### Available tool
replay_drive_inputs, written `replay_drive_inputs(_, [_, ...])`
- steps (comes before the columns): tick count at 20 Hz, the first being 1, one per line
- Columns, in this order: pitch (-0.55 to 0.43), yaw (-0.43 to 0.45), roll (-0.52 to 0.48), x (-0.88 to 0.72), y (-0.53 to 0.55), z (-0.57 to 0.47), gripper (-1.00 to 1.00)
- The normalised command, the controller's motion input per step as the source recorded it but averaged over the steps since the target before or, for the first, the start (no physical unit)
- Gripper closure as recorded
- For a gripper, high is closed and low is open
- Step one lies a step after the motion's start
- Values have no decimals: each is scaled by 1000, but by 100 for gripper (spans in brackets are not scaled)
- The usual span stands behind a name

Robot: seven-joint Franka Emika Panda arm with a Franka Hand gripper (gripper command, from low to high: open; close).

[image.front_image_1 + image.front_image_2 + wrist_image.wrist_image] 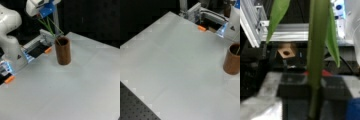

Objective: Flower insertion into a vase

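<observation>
Gripper: the gripper (pixel 40 15) sits high at a front view's top left, above and to the left of the vase, fingertips lost behind its blue fitting.
Grip: clamped on the flower, by my read; the green stem (pixel 48 26) runs straight out from under it.
Flower axis: long and slanted, from the gripper down and right towards the vase mouth.
Stem tip: the low end reaches the rim and looks just inside the mouth; a thin line shows inside the rim in a front view too (pixel 237 50).
Vase: the vase (pixel 62 50) stands upright on the table (pixel 82 85), at the far side, near the aluminium frame (pixel 42 37).
Wrist view: the stem (pixel 316 50) fills the middle with 2 leaves beside it; no vase visible there.
Progress: flower partly in, not seated, gripper not released.
</observation>
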Motion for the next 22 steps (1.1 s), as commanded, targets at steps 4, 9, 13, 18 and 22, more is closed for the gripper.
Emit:
replay_drive_inputs(4, [373, 50, -68, 114, 113, -69, 100])
replay_drive_inputs(9, [375, 38, -80, 47, 148, 12, 100])
replay_drive_inputs(13, [371, 30, -101, 129, 193, 38, 100])
replay_drive_inputs(18, [323, 40, -110, 232, 233, -42, 100])
replay_drive_inputs(22, [267, 35, -119, 294, 244, -57, 100])
